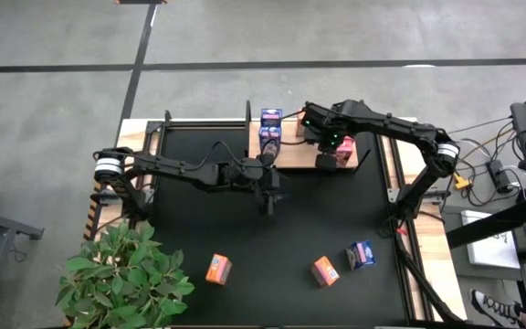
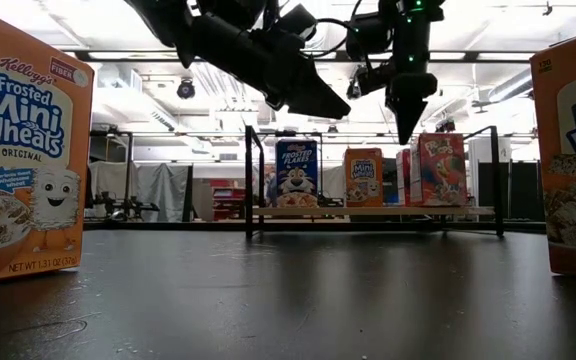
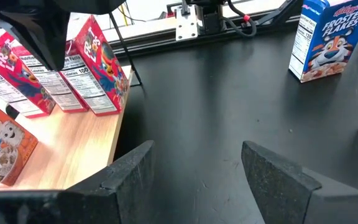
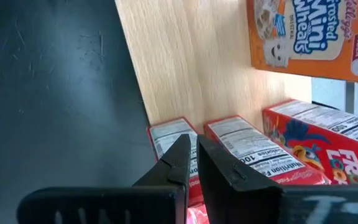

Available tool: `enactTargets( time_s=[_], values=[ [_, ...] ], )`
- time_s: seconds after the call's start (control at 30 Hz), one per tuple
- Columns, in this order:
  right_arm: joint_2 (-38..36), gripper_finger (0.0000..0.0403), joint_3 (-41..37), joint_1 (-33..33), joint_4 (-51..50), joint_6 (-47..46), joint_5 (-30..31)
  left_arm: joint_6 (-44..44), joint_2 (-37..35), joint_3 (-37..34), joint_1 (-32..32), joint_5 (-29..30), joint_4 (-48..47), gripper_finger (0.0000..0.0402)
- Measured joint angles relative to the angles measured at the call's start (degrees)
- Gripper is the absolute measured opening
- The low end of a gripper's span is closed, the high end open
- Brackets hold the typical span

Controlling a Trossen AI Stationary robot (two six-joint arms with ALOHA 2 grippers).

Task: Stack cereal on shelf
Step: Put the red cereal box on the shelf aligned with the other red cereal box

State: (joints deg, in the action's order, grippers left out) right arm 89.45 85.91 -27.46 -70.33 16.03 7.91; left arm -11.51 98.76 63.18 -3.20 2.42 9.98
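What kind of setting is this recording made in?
Likely a robotics lab or workshop: bare concrete floor, cables beside the table, ceiling ducts, and a small wooden shelf holding cereal boxes.

Left arm reaches across the table (image 1: 336, 219) toward its middle; left gripper (image 1: 268, 203) hangs above the surface, jaws spread, nothing between them. Right arm is folded back over the table's far edge; right gripper (image 2: 406, 125) points straight down, jaws closed, empty.
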Motion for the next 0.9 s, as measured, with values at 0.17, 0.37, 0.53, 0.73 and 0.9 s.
enactTargets(
  time_s=[0.17, 0.37, 0.53, 0.73, 0.9],
  values=[
    [0.04, 0.0018, -0.31, -0.69, -0.17, 0.29, 1.30, 0.02, 0.00, 0.02, 0.00, 0.00, -0.15, 0.0223],
    [0.05, 0.0018, -0.80, -1.07, -0.48, 0.33, 1.32, 0.02, 0.01, 0.01, 0.00, 0.00, -0.35, 0.0223],
    [0.05, 0.0018, -1.39, -1.31, -1.14, 0.32, 1.58, 0.02, 0.04, 0.02, 0.00, 0.00, -0.37, 0.0223],
    [0.05, 0.0018, -1.60, -1.36, -1.76, 0.58, 2.81, 0.02, 0.04, 0.01, -0.01, -0.01, -0.39, 0.0223],
    [0.07, 0.0018, -1.60, -1.36, -2.67, 1.53, 2.80, 0.02, 0.04, 0.00, -0.02, 0.00, -0.42, 0.0223]
  ],
)
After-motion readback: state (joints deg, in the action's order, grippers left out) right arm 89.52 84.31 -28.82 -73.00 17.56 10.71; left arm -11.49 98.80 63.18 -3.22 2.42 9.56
